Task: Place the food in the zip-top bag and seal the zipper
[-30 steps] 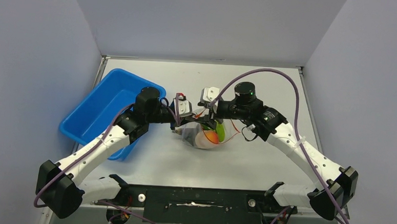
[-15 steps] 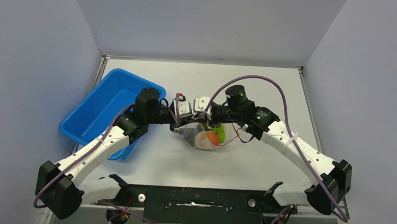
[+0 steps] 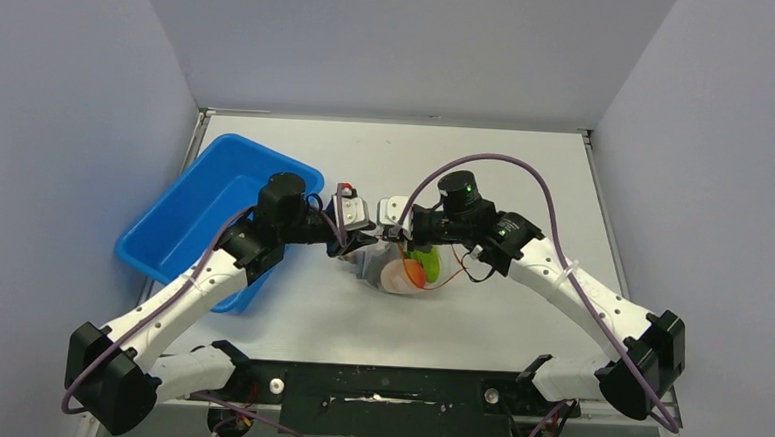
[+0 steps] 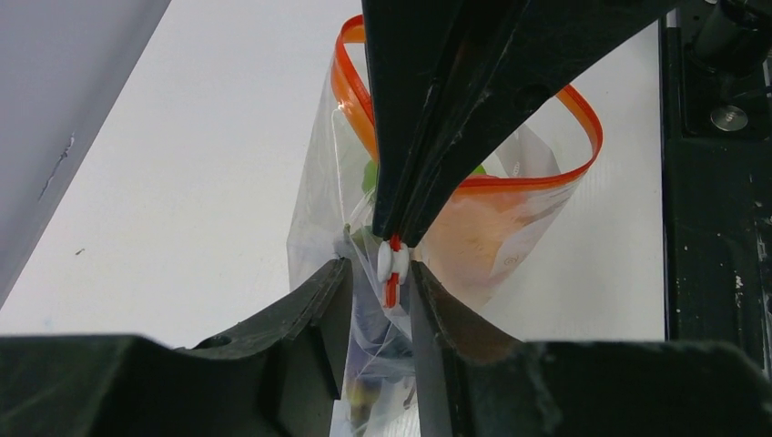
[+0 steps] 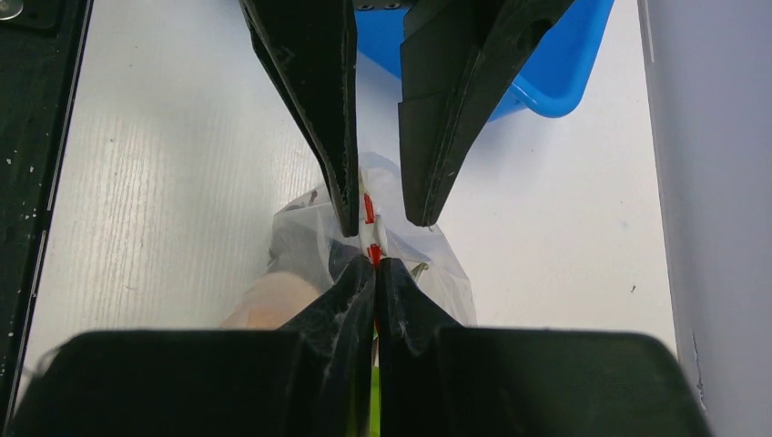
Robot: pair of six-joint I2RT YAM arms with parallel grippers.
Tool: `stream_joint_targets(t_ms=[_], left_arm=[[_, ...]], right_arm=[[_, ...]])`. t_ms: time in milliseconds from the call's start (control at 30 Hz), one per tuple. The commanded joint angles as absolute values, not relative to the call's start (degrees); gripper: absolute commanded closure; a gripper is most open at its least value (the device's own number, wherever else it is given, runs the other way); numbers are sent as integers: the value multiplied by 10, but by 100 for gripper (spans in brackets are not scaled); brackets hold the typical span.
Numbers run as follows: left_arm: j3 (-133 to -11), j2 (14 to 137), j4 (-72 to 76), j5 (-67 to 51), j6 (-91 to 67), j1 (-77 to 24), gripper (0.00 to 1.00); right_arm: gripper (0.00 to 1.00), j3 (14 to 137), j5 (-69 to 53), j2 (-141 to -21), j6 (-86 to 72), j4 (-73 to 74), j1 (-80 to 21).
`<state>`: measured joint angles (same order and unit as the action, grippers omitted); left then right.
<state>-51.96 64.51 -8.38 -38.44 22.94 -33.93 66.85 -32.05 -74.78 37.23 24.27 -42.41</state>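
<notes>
The right pincer (image 5: 375,273) is clamped flat on the zipper (image 4: 510,180), low-centre in its wrist view. The left pincer (image 4: 380,300) straddles the same corner with a narrow gap, and whether its pads touch the film is hard to tell. The zip-top bag (image 3: 389,275) sits mid-frame on the table (image 3: 525,186), the food (image 3: 416,270) inside and its mouth looping open. To seal it well, one pincer should anchor this corner. The other should clamp and slide level along the strip.

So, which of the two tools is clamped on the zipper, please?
The right tool: its jaws press together on the zipper, whereas the left tool shows a clear gap around it.
</notes>
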Motion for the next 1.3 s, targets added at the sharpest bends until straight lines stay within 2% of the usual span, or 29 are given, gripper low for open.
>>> stream_joint_targets(t_ms=[0, 733, 767, 900, 967, 1067, 1267], left_arm=[[-508, 627, -60, -401, 235, -331, 71], [-472, 635, 27, -398, 216, -331, 72], [-472, 637, 31, -399, 215, -331, 75], [-472, 642, 33, -413, 216, -331, 100], [-471, 641, 33, -420, 215, -331, 100], [-471, 638, 33, -429, 212, -331, 100], [-474, 635, 26, -432, 212, -331, 100]], right_arm=[[100, 663, -319, -726, 380, 229, -419], [100, 666, -352, -720, 366, 218, -410], [100, 666, -353, -720, 366, 218, -410], [100, 665, -351, -719, 364, 216, -410], [100, 665, -345, -718, 360, 212, -410], [86, 668, -339, -720, 360, 210, -413], [64, 677, -337, -729, 365, 215, -418]])
